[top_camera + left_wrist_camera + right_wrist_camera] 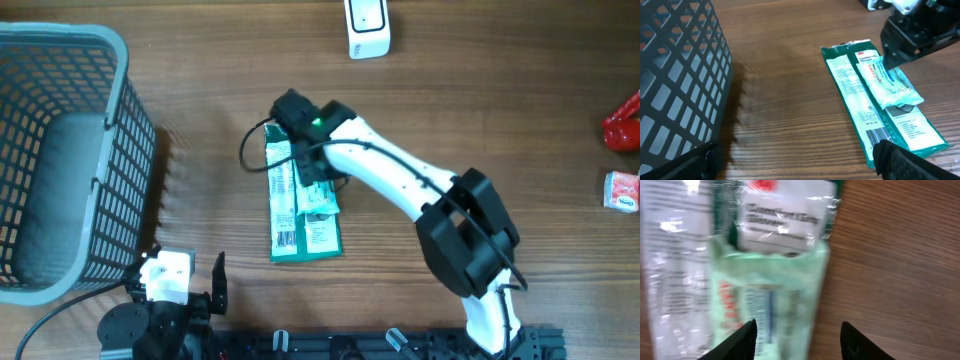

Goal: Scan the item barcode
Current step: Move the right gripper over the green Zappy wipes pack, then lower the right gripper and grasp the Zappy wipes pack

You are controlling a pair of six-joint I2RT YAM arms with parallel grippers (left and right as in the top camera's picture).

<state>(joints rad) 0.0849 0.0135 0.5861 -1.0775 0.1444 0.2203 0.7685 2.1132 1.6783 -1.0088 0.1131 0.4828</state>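
A long dark green package (322, 238) lies flat on the table, with a barcode (879, 136) near its close end. A smaller pale green packet (892, 86) rests on top of it. My right gripper (797, 340) hovers just over the pale packet (770, 295); its jaws stand apart and grip nothing. Overhead, the right gripper (310, 165) covers the package's far half. The white scanner (367, 28) stands at the back edge. My left gripper (800, 167) is wide open and high near the table's front, its right finger (910, 162) beside the package's near corner.
A tall grey mesh basket (60, 150) fills the left side, close to my left gripper (185, 290). At the far right sit a red object (624, 125) and a small red-and-white box (622, 190). Bare wood lies between the basket and the package.
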